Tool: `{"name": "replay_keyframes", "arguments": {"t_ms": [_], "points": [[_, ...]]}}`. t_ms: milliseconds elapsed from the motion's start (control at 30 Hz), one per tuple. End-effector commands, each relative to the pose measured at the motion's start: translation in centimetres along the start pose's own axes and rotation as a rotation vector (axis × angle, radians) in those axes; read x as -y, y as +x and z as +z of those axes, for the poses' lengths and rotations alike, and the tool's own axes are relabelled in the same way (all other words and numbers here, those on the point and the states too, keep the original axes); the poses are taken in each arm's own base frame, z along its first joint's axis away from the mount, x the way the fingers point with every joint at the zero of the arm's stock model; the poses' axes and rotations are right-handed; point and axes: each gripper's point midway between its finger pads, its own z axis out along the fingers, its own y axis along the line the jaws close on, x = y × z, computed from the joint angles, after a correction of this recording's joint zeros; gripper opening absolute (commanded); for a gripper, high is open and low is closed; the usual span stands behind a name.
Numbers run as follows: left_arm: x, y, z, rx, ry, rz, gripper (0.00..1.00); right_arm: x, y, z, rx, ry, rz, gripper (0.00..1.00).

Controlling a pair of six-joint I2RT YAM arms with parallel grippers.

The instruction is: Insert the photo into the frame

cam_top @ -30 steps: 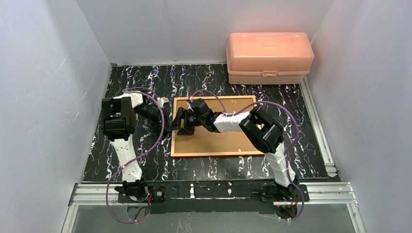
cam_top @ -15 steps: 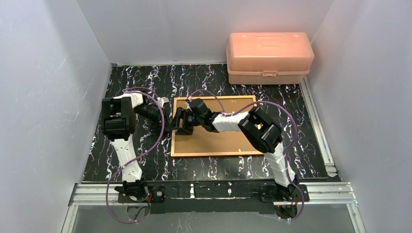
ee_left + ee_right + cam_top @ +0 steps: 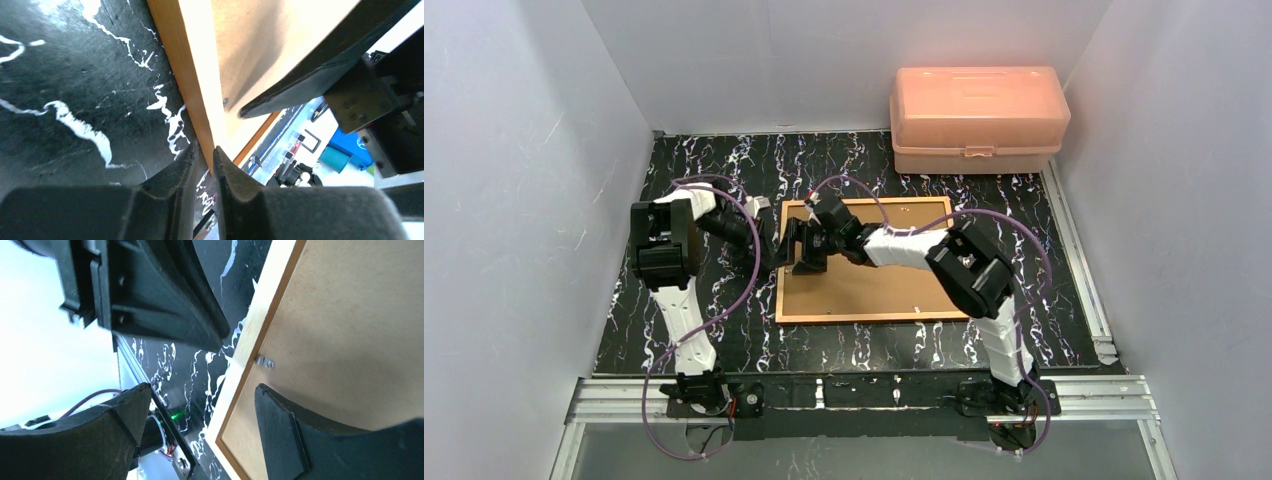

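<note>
Reaching over the black, white-veined table [image 3: 724,170] inside plain white walls [image 3: 824,60], my left claw [image 3: 204,150] is nearly shut beside the frame [image 3: 864,316], thin orange wood lying flat mid-table; my right claw [image 3: 202,390] gapes wide astride its rail.

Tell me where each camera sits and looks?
Top external: high behind the arms, looking down at the table, frame and pink box; both arms show.
Left wrist: on the left arm, looking along the frame's left rail; its own jaws at the bottom.
Right wrist: on the right arm, over that rail; its own jaws spread wide.
Shared: each wrist view shows the other arm's jaws.
</note>
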Motion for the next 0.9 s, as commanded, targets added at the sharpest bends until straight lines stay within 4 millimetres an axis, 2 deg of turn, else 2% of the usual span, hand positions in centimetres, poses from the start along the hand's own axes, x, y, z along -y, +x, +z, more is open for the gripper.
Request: {"name": "replay_keyframes", "arguments": {"t_ms": [0,33,100,200,267,367,433,533,733,867], "points": [[2.2,-1.4,-4.2,0.064,-0.02,0.139,0.2,-3.9,-5.2,-7.5,0.152,0.049,-0.164,0.87],[2.0,-1.3,-4.5,0.054,-0.04,0.172,0.22,-3.5,-6.2,-9.9,0.191,0.097,-0.185,0.9],[0.7,-0.9,-4.7,0.021,-0.117,0.238,0.23,0.0,-8.0,-14.5,0.281,0.275,-0.199,0.97],[-1.3,0.5,-4.4,-0.043,-0.216,0.31,0.24,6.3,-10.1,-22.4,0.415,0.57,-0.2,0.99],[-1.8,1.3,-4.1,-0.064,-0.255,0.364,0.24,9.8,-10.6,-27.5,0.499,0.733,-0.186,0.99],[-1.5,2.4,-3.1,-0.1,-0.286,0.428,0.24,14.1,-10.6,-33.0,0.605,0.81,-0.072,0.99],[-1.0,2.9,-2.0,-0.137,-0.305,0.476,0.23,16.0,-10.4,-34.4,0.654,0.799,-0.014,0.99],[-0.9,3.3,-1.1,-0.163,-0.321,0.498,0.21,17.9,-10.4,-34.6,0.665,0.795,0.034,0.99],[-1.0,4.0,-0.7,-0.18,-0.336,0.511,0.19,20.4,-10.8,-33.8,0.652,0.775,0.085,0.99],[-1.1,4.5,-0.5,-0.187,-0.331,0.514,0.17,22.0,-10.7,-32.6,0.613,0.757,0.106,0.99]]}}
